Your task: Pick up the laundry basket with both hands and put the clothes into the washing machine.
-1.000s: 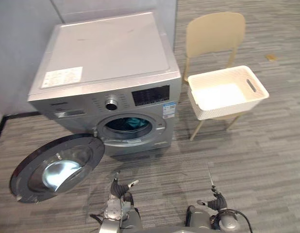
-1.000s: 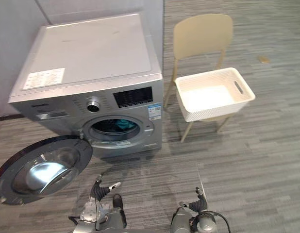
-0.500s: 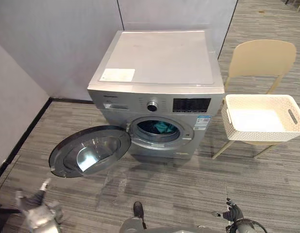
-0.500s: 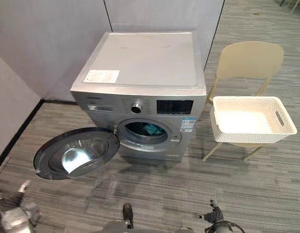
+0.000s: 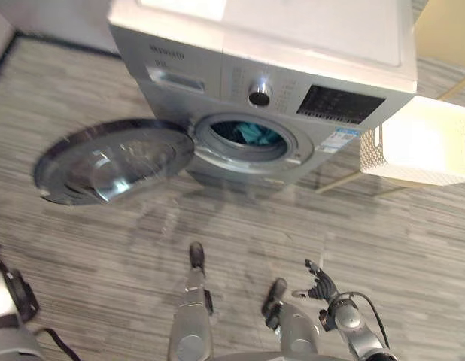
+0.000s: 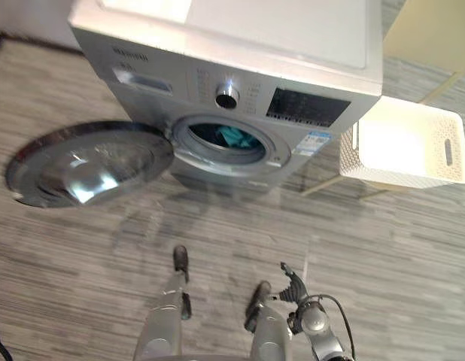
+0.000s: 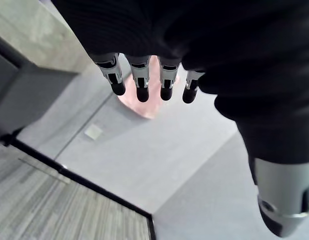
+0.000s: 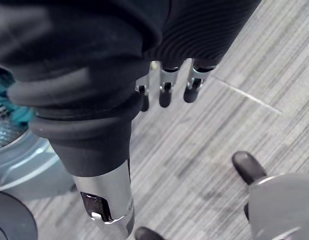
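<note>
Both hands were free. The left hand, seen in its wrist view against a grey wall, had its fingers straight and nothing in them. The right hand hung low over the floor in front of the robot, fingers likewise relaxed and holding nothing. The washing machine stood ahead with its round door swung fully open to the robot's left. Teal clothes lay inside the drum, visible through the opening. The laundry basket sat on a chair just to the right of the machine, well apart from either hand; its inside looked bare white and no cloth could be made out in it. Judgement: the loading step appeared finished, since the clothes were in the drum and the basket was set down, so the task seemed at or near its end. If anything remained, the likely next move was closing the door, which would call for the left hand to reach to the door's outer edge and push it round towards the opening, keeping the cloth clear of the seal.
</note>
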